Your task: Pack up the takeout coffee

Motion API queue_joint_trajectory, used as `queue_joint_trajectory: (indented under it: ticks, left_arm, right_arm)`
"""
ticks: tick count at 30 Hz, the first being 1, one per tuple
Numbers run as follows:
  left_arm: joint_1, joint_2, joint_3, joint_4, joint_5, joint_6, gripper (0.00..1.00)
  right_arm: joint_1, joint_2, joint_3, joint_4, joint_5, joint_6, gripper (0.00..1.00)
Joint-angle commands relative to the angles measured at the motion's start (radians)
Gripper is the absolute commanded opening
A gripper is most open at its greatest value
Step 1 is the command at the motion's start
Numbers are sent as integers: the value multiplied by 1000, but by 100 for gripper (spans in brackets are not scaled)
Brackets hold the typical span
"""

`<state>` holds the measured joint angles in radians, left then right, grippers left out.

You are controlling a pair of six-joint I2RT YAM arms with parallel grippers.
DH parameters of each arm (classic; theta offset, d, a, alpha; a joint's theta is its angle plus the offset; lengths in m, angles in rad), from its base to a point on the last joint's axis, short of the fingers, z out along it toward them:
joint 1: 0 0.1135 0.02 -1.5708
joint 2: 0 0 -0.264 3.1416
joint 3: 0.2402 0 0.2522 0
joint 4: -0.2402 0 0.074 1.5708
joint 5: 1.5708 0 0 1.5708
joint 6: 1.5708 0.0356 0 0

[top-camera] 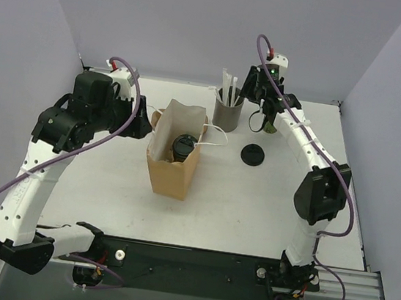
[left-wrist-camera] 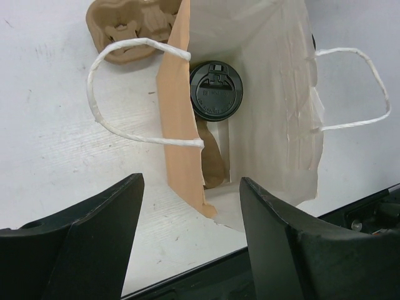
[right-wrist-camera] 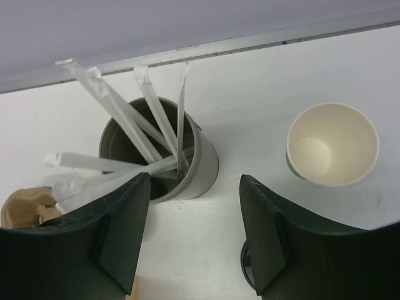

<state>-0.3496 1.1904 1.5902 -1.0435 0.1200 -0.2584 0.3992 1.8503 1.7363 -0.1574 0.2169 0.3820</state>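
The takeout coffee [top-camera: 183,146] stands inside the open brown paper bag [top-camera: 170,175]. Only its round black lid shows, also in the left wrist view [left-wrist-camera: 215,89], where the bag [left-wrist-camera: 181,125] lies open towards the camera. My left gripper [top-camera: 145,124] is open and empty, just left of the bag's mouth [left-wrist-camera: 190,237]. My right gripper [top-camera: 258,121] is open and empty. It hovers at the back between the grey straw holder and the lidless cup [right-wrist-camera: 194,244].
The grey straw holder [top-camera: 228,111] [right-wrist-camera: 194,172] holds several wrapped straws. A lidless green cup [top-camera: 269,125] [right-wrist-camera: 332,144] stands right of it. A loose black lid [top-camera: 253,155] lies on the table. A brown cardboard cup carrier [left-wrist-camera: 131,25] lies behind the bag.
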Motion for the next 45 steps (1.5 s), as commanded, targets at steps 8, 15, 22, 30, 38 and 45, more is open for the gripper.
queue_joint_trajectory:
  ticks: [8,15,22,30,38,45]
  left_arm:
    - [9,-29,91,59,-34,-13,73]
    - [9,-9,103,56,-33,-7,73]
    - [9,12,114,57,-20,-5,73]
    - [9,14,113,56,-28,-2,73]
    - [11,17,109,54,-31,-1,73]
    - [11,18,108,56,-37,7,73]
  right_arm:
    - [-83,246,285,62,-136,-5,47]
    - [-79,305,328,70,-139,-6,44]
    - [-79,346,330,102,-125,-6,39]
    - [-66,403,396,99,-97,-29,30]
    - [-48,385,390,107,-54,-54,0]
    - [-14,279,332,130,18,-117,0]
